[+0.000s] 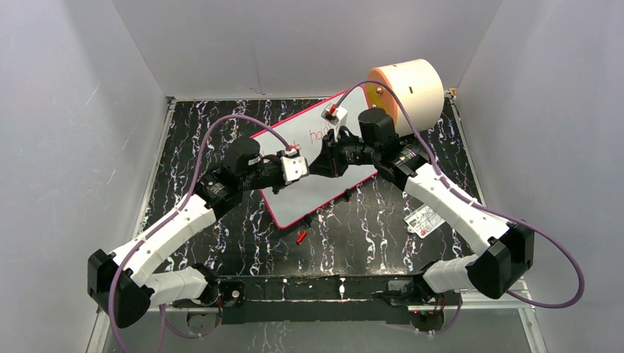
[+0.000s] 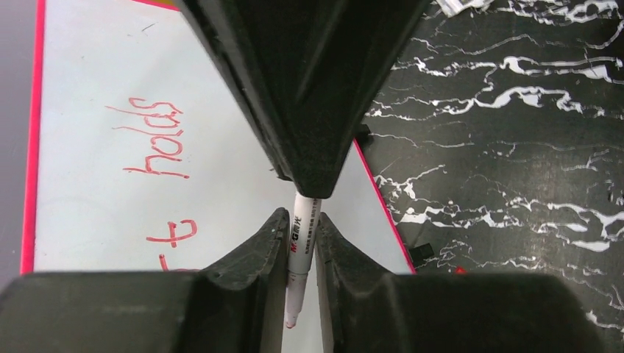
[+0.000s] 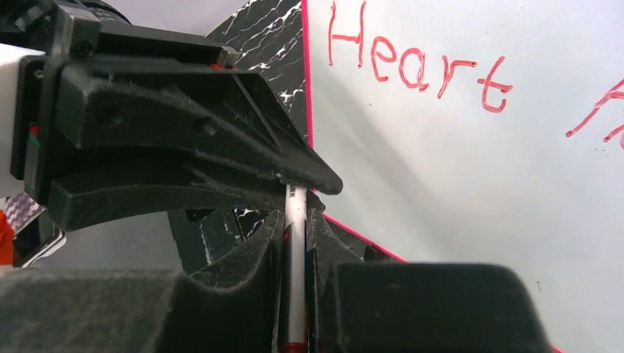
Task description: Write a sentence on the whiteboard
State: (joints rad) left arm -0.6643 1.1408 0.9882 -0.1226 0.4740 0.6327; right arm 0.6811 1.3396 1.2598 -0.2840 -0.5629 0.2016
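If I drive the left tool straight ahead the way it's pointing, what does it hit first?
The right tool: it faces the left tool tip to tip, both around the marker over the whiteboard. Almost no gap shows.

The top camera looks down from high up over the whole table (image 1: 368, 220). Each wrist camera sits very close; both see the marker (image 2: 300, 250) and whiteboard (image 2: 96, 191).

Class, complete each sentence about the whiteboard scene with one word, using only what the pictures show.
1. The first word of the sentence on the whiteboard is ____.
2. The left gripper and the right gripper are both shut on one white ____.
3. The sentence is written in ____ ink.
Missing words: Heart; marker; red.
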